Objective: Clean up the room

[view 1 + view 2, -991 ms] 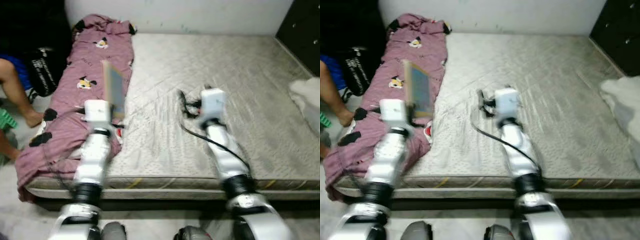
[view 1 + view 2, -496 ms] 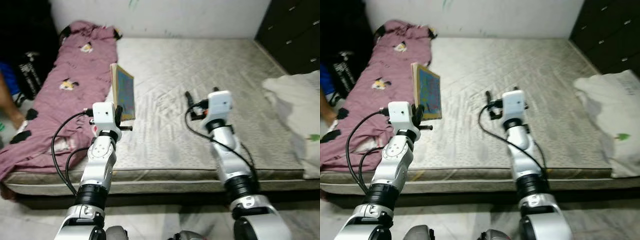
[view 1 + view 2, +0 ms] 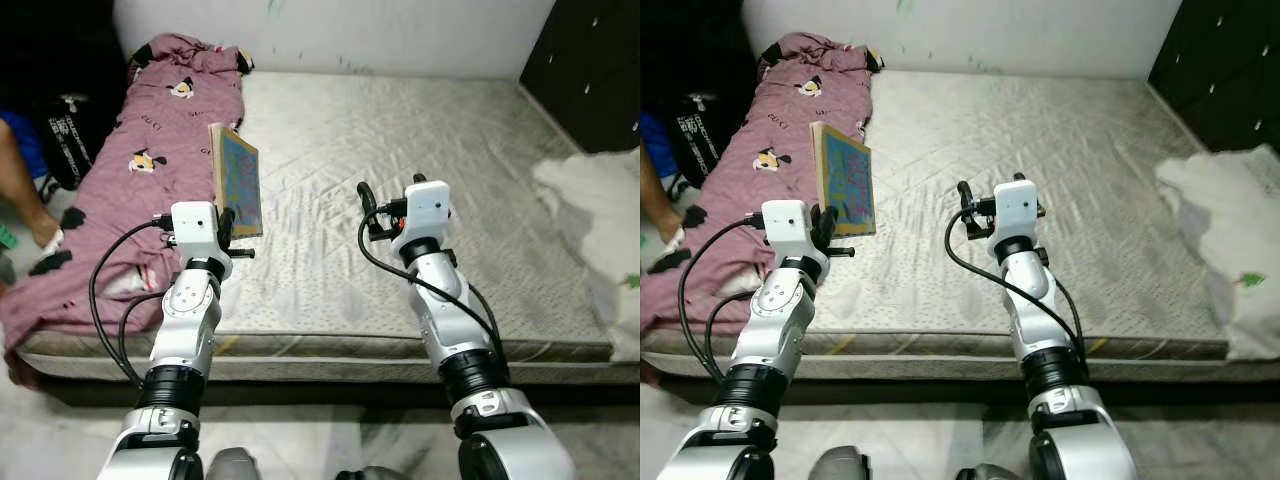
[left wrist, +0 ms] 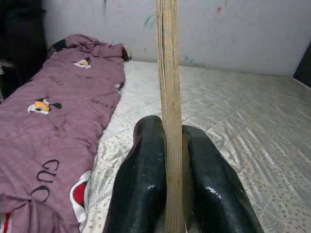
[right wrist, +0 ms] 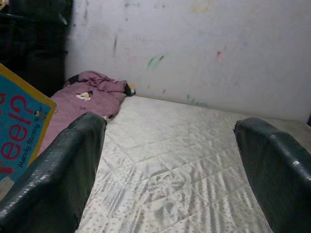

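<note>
The left gripper (image 4: 172,194) holds a thin children's book (image 3: 237,178) upright by its lower edge, above the mattress (image 3: 420,160) beside the purple blanket (image 3: 130,180). The right gripper (image 5: 170,165) hangs with fingers wide apart, holding nothing. I think the book should stay vertical and firmly pinched, because such a narrow grip may let it tilt during carrying.

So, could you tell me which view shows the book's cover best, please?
The right eye view: the book stands upright in the left pincer, its blue cover facing the camera. The left wrist view shows its page edge, the right wrist view one cover corner.
</note>
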You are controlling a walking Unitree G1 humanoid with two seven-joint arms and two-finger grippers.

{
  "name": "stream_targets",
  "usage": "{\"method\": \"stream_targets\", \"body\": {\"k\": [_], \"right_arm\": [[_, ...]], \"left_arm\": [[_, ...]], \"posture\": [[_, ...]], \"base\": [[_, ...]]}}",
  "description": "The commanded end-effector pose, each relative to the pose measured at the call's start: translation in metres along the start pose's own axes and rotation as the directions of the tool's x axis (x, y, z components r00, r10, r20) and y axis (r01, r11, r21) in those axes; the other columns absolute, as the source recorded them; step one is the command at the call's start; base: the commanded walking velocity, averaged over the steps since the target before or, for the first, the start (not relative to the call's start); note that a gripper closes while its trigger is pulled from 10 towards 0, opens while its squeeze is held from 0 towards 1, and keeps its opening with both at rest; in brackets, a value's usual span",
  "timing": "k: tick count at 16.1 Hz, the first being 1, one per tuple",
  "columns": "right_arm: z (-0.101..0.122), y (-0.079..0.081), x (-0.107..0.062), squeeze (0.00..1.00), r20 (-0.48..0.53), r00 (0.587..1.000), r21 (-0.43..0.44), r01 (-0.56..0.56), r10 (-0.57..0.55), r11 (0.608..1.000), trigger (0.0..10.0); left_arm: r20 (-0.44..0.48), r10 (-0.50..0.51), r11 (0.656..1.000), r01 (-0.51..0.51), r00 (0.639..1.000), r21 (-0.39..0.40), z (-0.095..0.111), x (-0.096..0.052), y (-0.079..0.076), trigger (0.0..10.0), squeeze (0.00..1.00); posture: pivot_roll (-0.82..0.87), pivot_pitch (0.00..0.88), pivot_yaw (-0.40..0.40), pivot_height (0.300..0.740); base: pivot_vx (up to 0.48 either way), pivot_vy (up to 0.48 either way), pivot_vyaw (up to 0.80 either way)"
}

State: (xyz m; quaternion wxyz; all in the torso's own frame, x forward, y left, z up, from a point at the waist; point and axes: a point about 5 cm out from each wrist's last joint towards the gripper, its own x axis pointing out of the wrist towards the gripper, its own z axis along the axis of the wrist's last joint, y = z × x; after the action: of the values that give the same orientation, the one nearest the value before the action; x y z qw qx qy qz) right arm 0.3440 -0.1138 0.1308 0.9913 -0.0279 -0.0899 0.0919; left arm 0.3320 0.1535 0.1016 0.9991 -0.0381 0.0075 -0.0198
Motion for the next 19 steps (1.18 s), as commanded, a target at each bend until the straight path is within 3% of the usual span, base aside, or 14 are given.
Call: {"method": "stream_targets", "body": {"k": [1, 12, 19], "right_arm": [[0.0027, -0.0018, 0.0019, 0.0, 0.009, 1.0, 0.004, 0.003, -0.003, 1.0, 10.0], [0.002, -0.0029, 0.0019, 0.0, 0.007, 1.0, -0.001, 0.011, -0.011, 1.0, 10.0], [0.0007, -0.0046, 0.0016, 0.0, -0.001, 1.0, 0.002, 0.021, -0.021, 1.0, 10.0]], "left_arm": [[0.068, -0.03, 1.0, 0.03, 0.997, 0.002, 0.0139, 0.0037, -0.0049, 10.0, 0.0], [0.059, -0.057, 0.998, 0.058, 0.997, -0.012, 0.0123, 0.0035, -0.0077, 10.0, 0.0], [0.066, -0.061, 0.998, 0.062, 0.996, -0.016, 0.0132, 0.003, -0.0101, 10.0, 0.0]], "posture": [[0.02, 0.0, -0.025, 0.74], [0.02, 0.0, -0.023, 0.74], [0.02, 0.0, -0.023, 0.74]], "base": [[0.259, 0.0, 0.0], [0.302, 0.0, 0.0], [0.0, 0.0, -0.07]]}}
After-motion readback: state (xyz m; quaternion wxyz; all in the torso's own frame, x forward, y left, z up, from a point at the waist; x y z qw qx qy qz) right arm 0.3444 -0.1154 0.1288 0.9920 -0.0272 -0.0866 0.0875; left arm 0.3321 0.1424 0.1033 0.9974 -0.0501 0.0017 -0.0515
